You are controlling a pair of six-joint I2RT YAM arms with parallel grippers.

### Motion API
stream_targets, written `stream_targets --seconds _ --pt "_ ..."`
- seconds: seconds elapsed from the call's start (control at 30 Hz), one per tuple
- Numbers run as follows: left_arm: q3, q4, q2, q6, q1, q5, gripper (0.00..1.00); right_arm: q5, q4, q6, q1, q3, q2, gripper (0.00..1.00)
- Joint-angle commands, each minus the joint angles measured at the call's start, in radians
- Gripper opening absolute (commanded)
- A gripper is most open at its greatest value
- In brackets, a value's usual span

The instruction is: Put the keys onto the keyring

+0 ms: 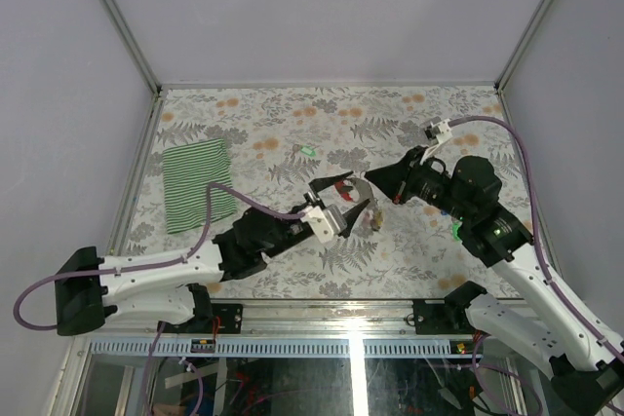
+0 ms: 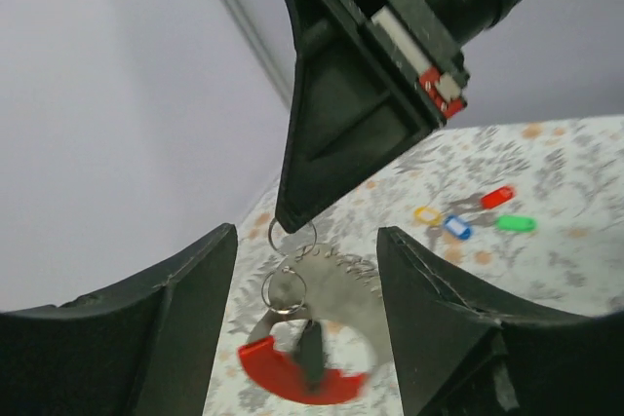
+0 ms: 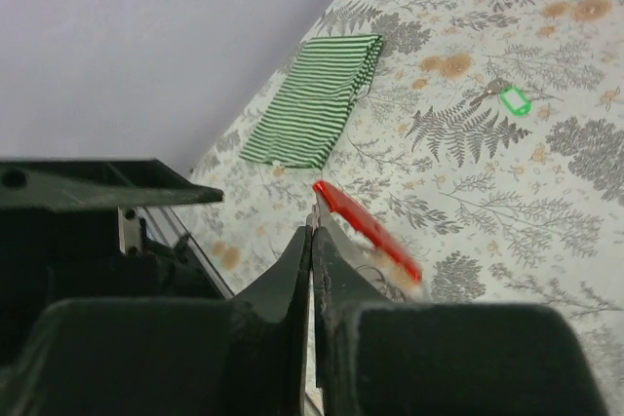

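Leftmost, a green striped cloth (image 1: 195, 185) lies unused on the floral surface (image 1: 292, 124). Mid-frame, the left gripper (image 1: 343, 192), jaws apart, faces the grey metal keyring with its red oval loop (image 2: 297, 369) without touching it, while the right gripper (image 1: 375, 182), jaws together, pinches its wire ring. Spare coloured-head keys (image 2: 473, 213) wait at right.

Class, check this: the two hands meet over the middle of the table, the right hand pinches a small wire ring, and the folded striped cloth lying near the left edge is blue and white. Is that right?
One detail is wrong: the striped cloth is green and white, not blue. The top view and the right wrist view both show it. The rest stands: the right hand pinches the wire ring beside the left hand.
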Motion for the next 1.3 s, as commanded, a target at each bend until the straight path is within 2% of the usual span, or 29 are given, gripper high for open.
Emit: stream_targets --seconds 0.0,0.07,0.23,0.5,0.8,1.0,1.27 --pt "0.029 -0.028 -0.080 -0.235 -0.006 0.061 0.59 -0.177 0.087 -0.277 0.000 0.000 -0.040 0.00" --pt "0.019 -0.024 -0.113 -0.324 -0.007 0.044 0.58 -0.248 0.087 -0.381 0.000 -0.013 -0.056 0.00" --pt "-0.002 -0.033 -0.181 -0.471 -0.005 0.068 0.53 -0.342 0.080 -0.501 0.000 -0.019 -0.089 0.00" --pt "0.005 -0.134 -0.249 -0.444 -0.006 0.235 0.47 -0.543 0.085 -0.567 -0.001 0.000 -0.131 0.00" --pt "-0.006 -0.135 -0.269 -0.422 -0.006 0.369 0.35 -0.636 0.227 -0.468 -0.001 -0.007 -0.177 0.00" --pt "-0.018 -0.110 -0.283 -0.427 -0.006 0.341 0.34 -0.668 0.361 -0.376 0.000 -0.017 -0.186 0.00" --pt "-0.024 -0.011 -0.260 -0.479 -0.006 0.358 0.24 -0.667 0.502 -0.284 -0.001 -0.039 -0.167 0.00"
